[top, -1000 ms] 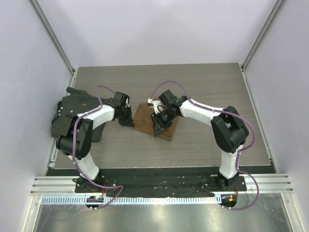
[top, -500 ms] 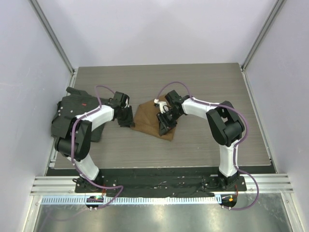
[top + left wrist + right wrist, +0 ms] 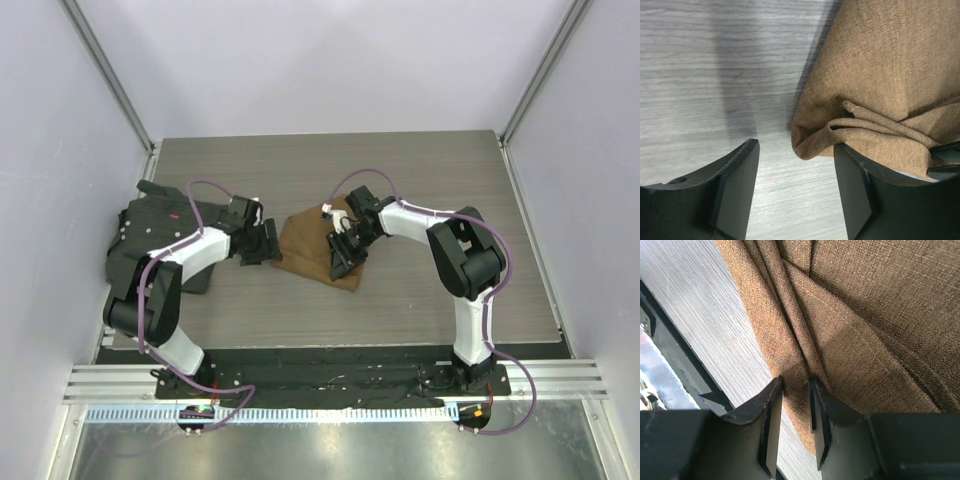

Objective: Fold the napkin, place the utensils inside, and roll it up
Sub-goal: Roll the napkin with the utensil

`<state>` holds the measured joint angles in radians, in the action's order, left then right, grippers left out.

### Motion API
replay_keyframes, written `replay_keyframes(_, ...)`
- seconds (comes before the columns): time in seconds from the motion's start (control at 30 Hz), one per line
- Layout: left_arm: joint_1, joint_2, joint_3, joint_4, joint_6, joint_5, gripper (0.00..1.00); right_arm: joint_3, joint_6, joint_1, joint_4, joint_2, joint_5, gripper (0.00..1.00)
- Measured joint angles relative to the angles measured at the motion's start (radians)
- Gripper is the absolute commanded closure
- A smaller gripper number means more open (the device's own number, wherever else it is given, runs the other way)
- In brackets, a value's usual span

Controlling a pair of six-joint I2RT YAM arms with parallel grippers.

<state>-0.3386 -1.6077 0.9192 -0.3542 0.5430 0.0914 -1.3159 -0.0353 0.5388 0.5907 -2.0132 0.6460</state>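
So the napkin [image 3: 305, 245] is sitting roughly mid-table [image 3: 420, 180], a bit toward the left arm's side. It's not flat at all, more of a folded, lumpy wedge with its point aimed at the near edge. The left gripper [image 3: 795, 149] is down low at the napkin's left edge with its jaws spread wide. In the left wrist view a rounded, doubled-over corner of the cloth pokes into the gap between the fingers [image 3: 737, 185], closer to the right-hand one. The cloth lies behind and beneath that finger's tip, and the other finger is just over bare wood grain. Nothing's actually gripped there. The right gripper [image 3: 795, 390] is on top of the napkin near its near-right part. Its jaws are pulled in to a narrow slot with a ridge of fabric running down into it, and creases fan out from that spot. I'm fairly sure it's pinching that fold, though the wrist view is so close up that I can't see how much cloth is actually caught. Off to the far left, partly under the left arm, there's a dark textured mat [image 3: 145, 215], well apart from the napkin.
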Motion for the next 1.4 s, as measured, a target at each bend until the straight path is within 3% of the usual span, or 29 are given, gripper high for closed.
replay_keyframes(0.43,0.0,-0.002,-0.1,0.239,0.003,0.056,0.53,0.0,-0.008,-0.008,-0.001,-0.01,0.034,0.66)
replay_keyframes(0.53,0.001,-0.005,-0.113,0.283,0.003,0.061,0.59,0.0,-0.008,-0.011,-0.001,-0.013,0.041,0.66)
replay_keyframes(0.73,0.011,-0.023,-0.125,0.327,0.005,0.059,0.81,-0.001,-0.008,-0.014,-0.001,-0.016,0.052,0.64)
replay_keyframes(0.93,0.013,-0.028,-0.124,0.327,0.008,0.058,0.9,-0.011,-0.007,-0.01,0.014,-0.007,0.033,0.57)
replay_keyframes(1.17,0.013,-0.049,-0.071,0.238,0.021,0.058,0.91,-0.026,-0.025,0.062,-0.012,0.092,-0.187,0.43)
replay_keyframes(1.4,0.013,-0.09,0.01,0.122,0.021,0.067,0.91,0.02,-0.145,0.293,-0.262,0.241,-0.527,0.41)
